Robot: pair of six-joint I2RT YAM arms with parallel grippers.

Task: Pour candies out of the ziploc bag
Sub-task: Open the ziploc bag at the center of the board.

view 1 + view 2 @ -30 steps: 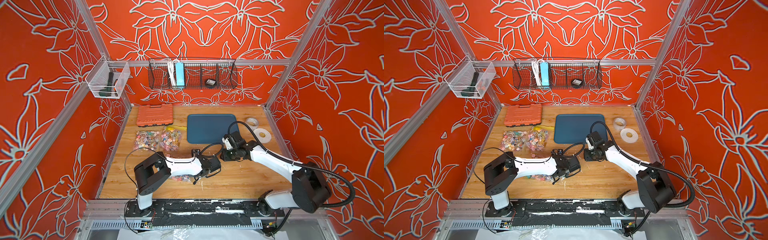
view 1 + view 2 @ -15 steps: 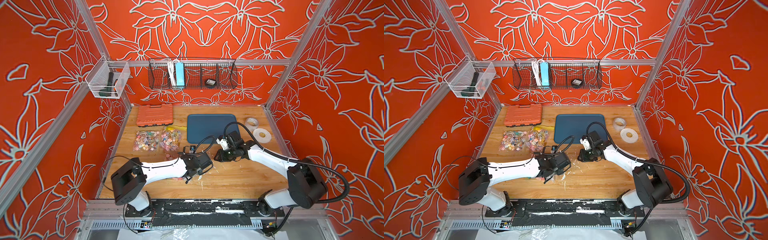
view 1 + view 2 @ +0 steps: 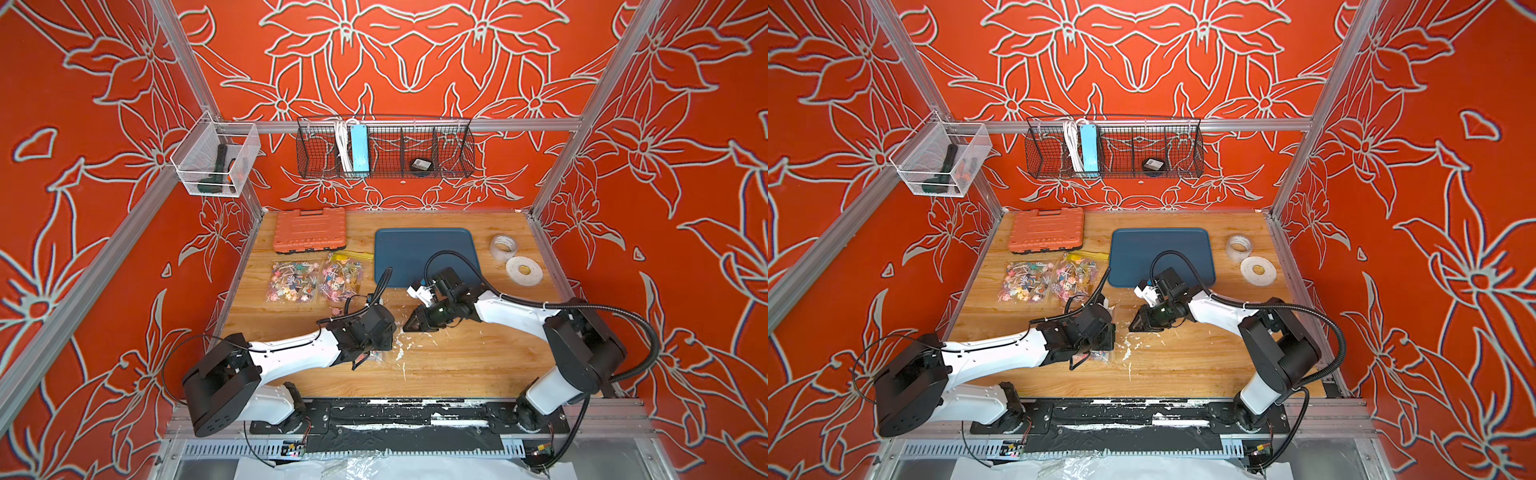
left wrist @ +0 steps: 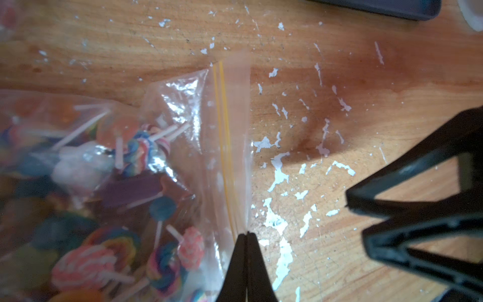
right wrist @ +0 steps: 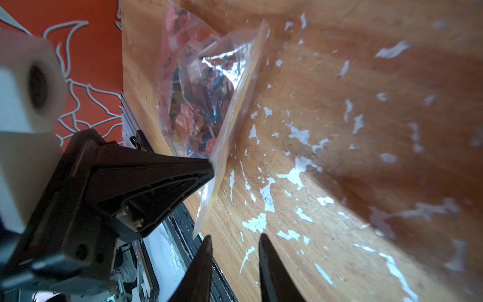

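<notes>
In a top view, lower centre, the left pincer [image 3: 372,351] holds a clear plastic ziploc bag [image 3: 380,357] on the wooden desk [image 3: 457,365]. Left wrist view, bottom: it is clamped on the yellow zip edge, likely anchoring it, with the multicoloured lollipop candies [image 4: 141,151] inside. Right wrist view, bottom: the right pincer [image 5: 235,240], narrowly parted and empty, sits beside the bag's corner.

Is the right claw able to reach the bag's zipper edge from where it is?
Probably yes. The right claw is open, and the zipper edge of the bag hangs loose just ahead of it; the left claw pinches farther along.
</notes>
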